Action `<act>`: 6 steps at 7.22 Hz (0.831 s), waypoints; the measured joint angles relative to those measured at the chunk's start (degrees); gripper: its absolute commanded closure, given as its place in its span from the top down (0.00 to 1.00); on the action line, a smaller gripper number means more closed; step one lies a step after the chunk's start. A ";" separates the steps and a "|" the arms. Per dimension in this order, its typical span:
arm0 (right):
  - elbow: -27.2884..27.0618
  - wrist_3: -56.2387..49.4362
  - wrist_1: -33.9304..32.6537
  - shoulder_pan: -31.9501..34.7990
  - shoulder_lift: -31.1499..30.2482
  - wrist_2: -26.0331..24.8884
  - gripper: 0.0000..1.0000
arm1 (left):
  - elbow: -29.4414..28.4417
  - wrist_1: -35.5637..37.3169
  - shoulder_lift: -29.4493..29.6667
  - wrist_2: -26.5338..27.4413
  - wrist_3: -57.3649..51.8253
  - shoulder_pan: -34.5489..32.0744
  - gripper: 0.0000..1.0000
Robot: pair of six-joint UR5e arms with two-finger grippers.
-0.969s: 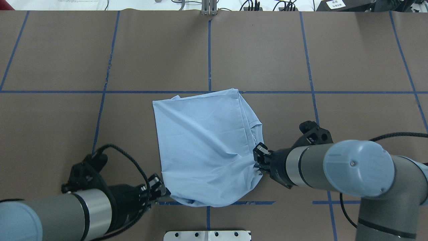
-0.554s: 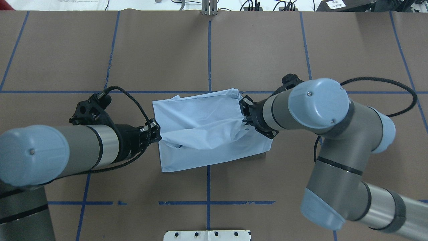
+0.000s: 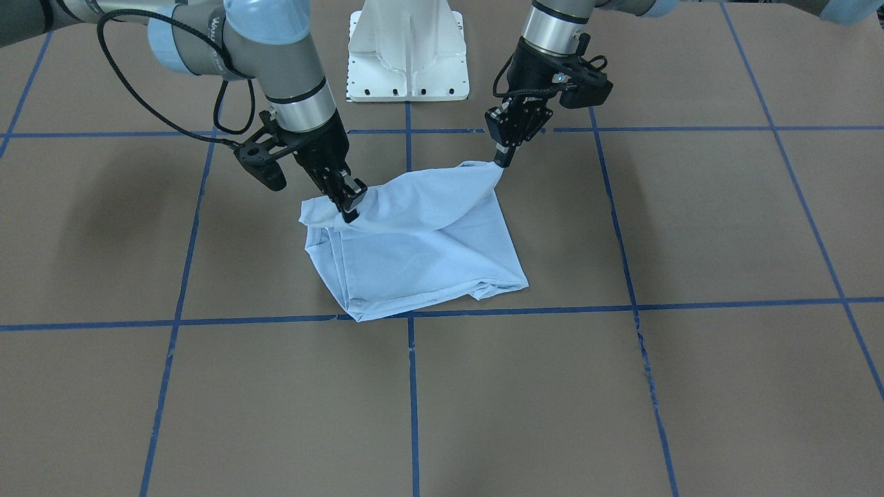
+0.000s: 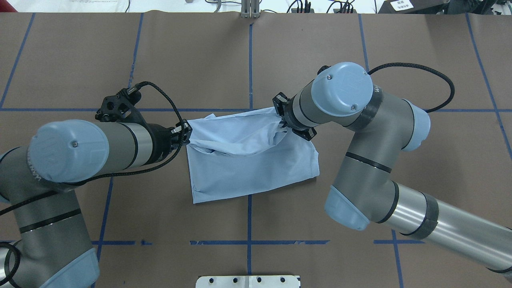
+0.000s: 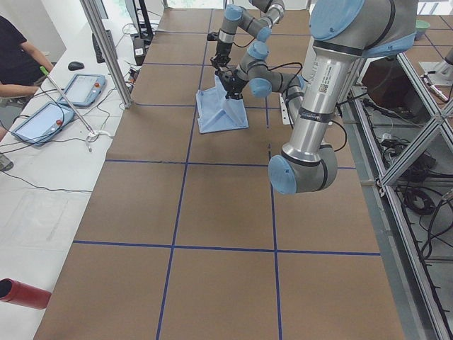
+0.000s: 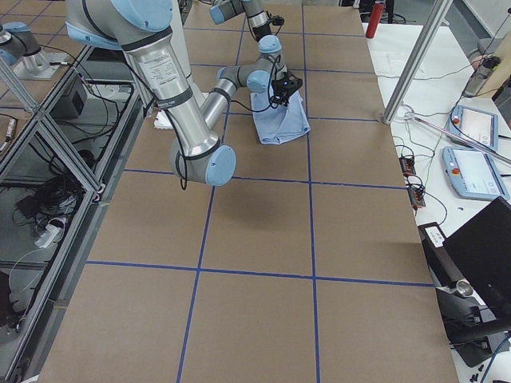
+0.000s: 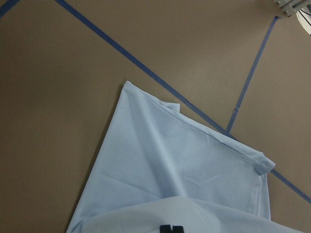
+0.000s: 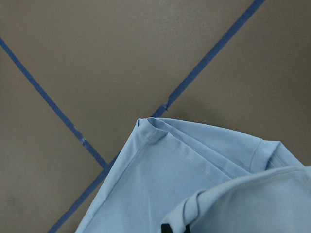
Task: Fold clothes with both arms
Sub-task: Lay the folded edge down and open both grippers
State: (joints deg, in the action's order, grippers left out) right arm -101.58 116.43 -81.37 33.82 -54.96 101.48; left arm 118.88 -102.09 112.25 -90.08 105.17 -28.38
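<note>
In the middle of the table (image 4: 320, 60), the light blue T-shirt (image 4: 260, 172) lies half folded. The left gripper (image 4: 186, 134) and right gripper (image 4: 281, 119) each pinch a lifted corner; its far edge is just past them.

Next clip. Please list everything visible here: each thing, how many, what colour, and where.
shirt: one, light blue, mid-table, half folded, two corners lifted
table: one, brown, under the shirt
tape lines: several, blue, a grid on the table
base: one, white, at the table's robot-side edge
side bench: one, white, along the table's far side
tablets: two, pale blue-grey, on the side bench
cylinder: one, red, on the side bench
person: one, dark top, at the side bench
arms: two, grey with light blue caps; left arm and right arm flank the shirt
grippers: two, black; left gripper and right gripper each shut on a shirt corner
</note>
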 measured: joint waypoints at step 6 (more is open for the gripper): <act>27.48 -17.75 8.78 6.24 13.82 5.45 1.00 | -33.74 -30.07 5.57 -0.09 -15.09 -11.28 0.55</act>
State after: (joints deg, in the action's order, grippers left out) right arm -74.10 98.68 -72.59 40.07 -41.14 106.93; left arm 85.15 -132.17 117.82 -90.18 90.08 -39.66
